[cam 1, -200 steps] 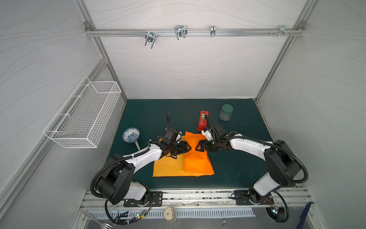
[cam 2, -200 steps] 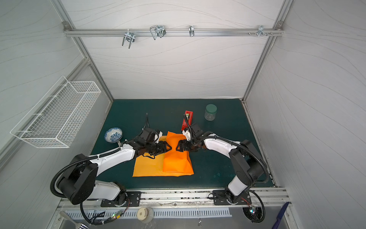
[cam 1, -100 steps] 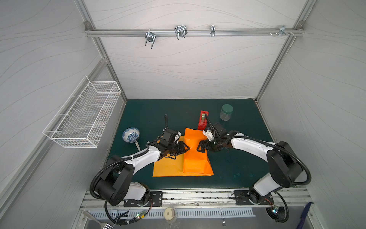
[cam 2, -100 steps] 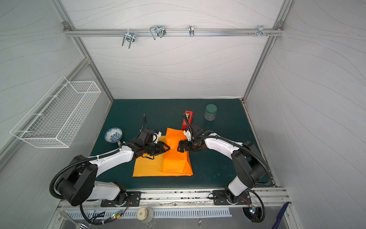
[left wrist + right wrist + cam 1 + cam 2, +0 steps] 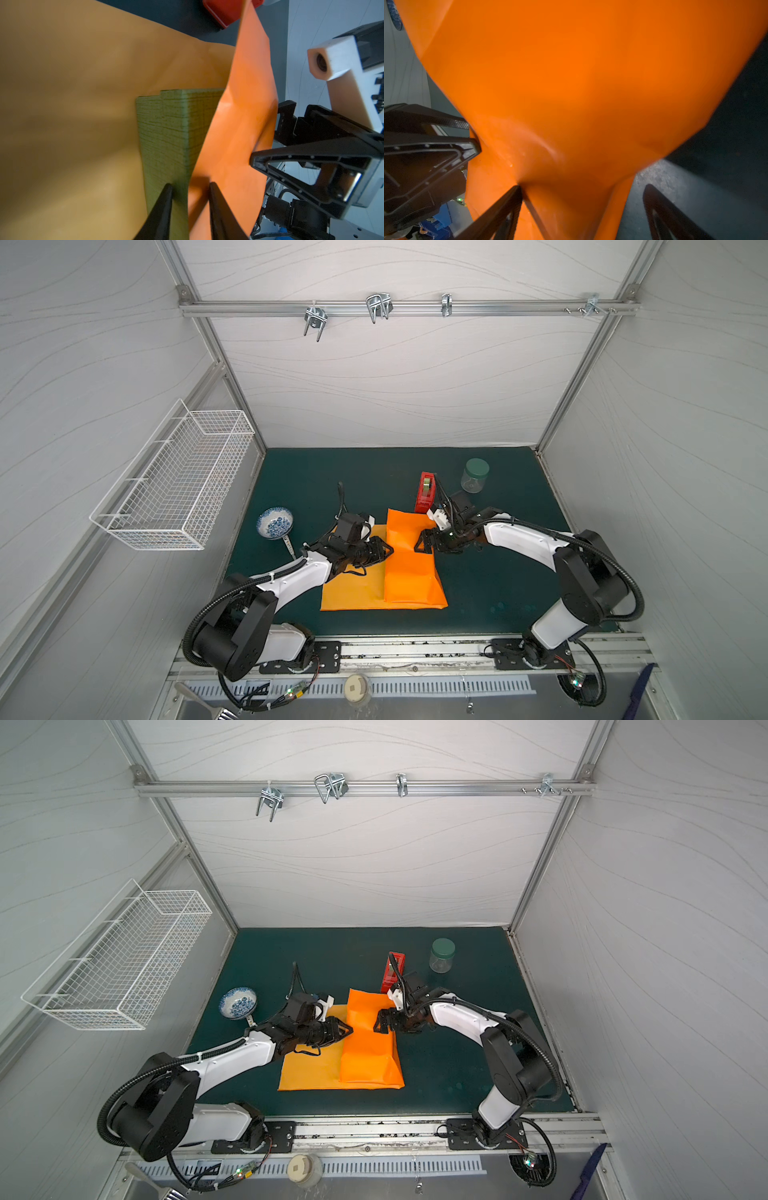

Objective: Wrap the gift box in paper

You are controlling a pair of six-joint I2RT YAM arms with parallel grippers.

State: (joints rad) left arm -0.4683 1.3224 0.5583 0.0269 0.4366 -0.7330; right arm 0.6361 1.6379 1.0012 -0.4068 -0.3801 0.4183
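Bench: dark green mat, everything I'm working on sits mid-bench.
Paper: big orange sheet. The left part lies flat and yellower, the right part is folded up and over in a brighter hump. Its far corner is just beside the red tape dispenser.
Box: olive green, on the sheet and tucked under that fold. Only my left wrist view shows a bare side and corner.
Left claw: narrowed, one tip against the box's side, the other on the flap. I can't tell whether it is pinching.
Right claw: spread wide, one tip pressed against the flap, the other off it over the bench.
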